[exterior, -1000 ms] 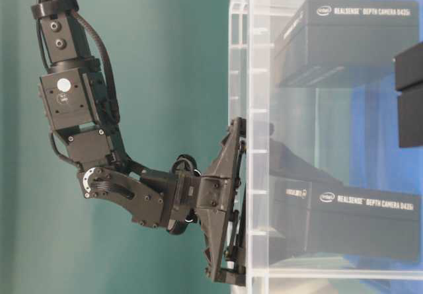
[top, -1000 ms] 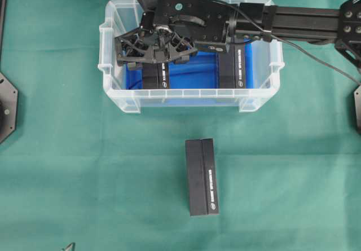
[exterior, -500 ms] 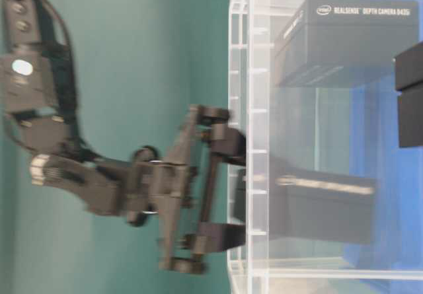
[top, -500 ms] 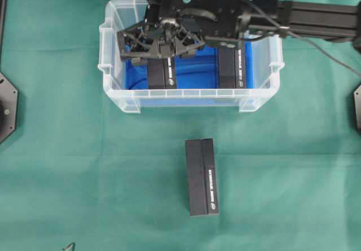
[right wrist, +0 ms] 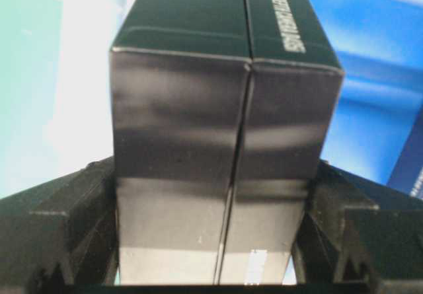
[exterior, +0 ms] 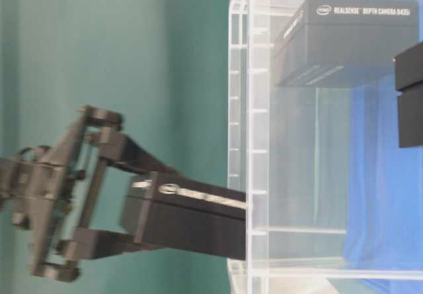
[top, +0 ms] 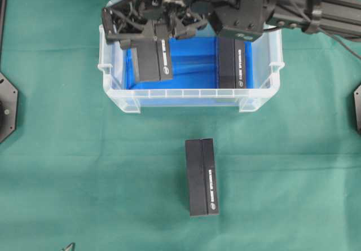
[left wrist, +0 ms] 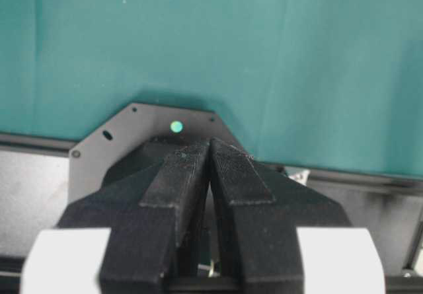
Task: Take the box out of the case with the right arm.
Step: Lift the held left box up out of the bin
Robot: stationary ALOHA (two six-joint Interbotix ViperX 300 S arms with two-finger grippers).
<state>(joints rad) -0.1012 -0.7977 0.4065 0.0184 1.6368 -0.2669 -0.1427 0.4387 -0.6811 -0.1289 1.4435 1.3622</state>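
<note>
Overhead: right gripper (top: 148,32) pinching a black box (top: 151,60) across its width, now lifted and tilted, upper end over the case's (top: 192,96) far-left rim, lower end above the blue lining. A second earlier, low on the floor beside the other box (top: 232,62); now raised and drawn toward the far wall. Third box (top: 202,176) flat on the cloth, well apart.

Table level: box (exterior: 188,216) now mostly outside the clear wall (exterior: 241,142), one end only at the rim; gripper (exterior: 79,201) blurred. Before, fully inside. Reads as extraction nearly complete, clearance over the rim the remaining risk.

Left wrist: left gripper (left wrist: 210,175) pressed together, parked over its base, idle.

Right wrist: box (right wrist: 225,148) wedged between both fingers (right wrist: 69,221), grip square, no visible slip.
</note>
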